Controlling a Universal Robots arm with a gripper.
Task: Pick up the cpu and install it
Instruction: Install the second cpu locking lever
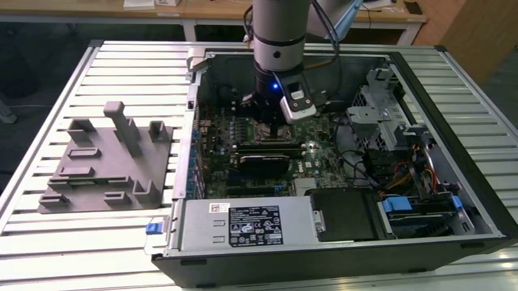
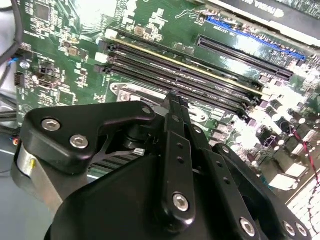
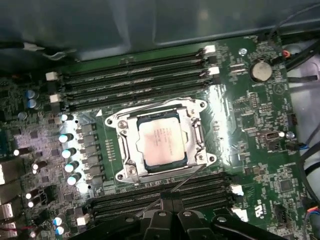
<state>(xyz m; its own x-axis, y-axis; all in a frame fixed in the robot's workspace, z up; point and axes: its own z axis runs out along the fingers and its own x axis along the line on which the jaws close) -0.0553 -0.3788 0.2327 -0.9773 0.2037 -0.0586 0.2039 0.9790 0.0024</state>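
Inside the open case: the arm [image 1: 279, 36] reaches straight down into the computer case [image 1: 453, 151], which lies on its side on a slatted table [image 1: 48, 242].
Grey fixture: the block with upright tabs [image 1: 105, 160] sits on the table toward the exterior view's left, well apart from the arm, nothing resting on it that I can make out.
Motherboard: green board [image 3: 250, 125] with memory slots [image 3: 135, 80] on both sides of the socket; capacitors [image 3: 70, 150] stand in a row close by.
Socket: metal frame [image 3: 127, 150] with a thin lever wire [image 3: 185, 180] lying across its near edge.
Cpu: the cpu [image 3: 161, 142] lies inside the socket frame, silvery top up, looking flat and square to the frame in the first wrist view. Whether it is fully seated, cannot tell.
Gripper: the gripper [image 3: 172, 202] hangs just above the board beside the socket, tips over the memory slots. Fingers look drawn together with nothing between them; the second wrist view shows the black linkage [image 2: 175, 150] folded to a narrow point.
Risk, chip: if it sits slightly off its keys, any downward push could bend contacts beneath. Cause would be a small skew not visible from above.
Risk, lever: the wire lies close to the fingertips; a sideways drift could snag it.
Risk, board: the tips are low over the slots, so a descent here would strike plastic latches or capacitors.
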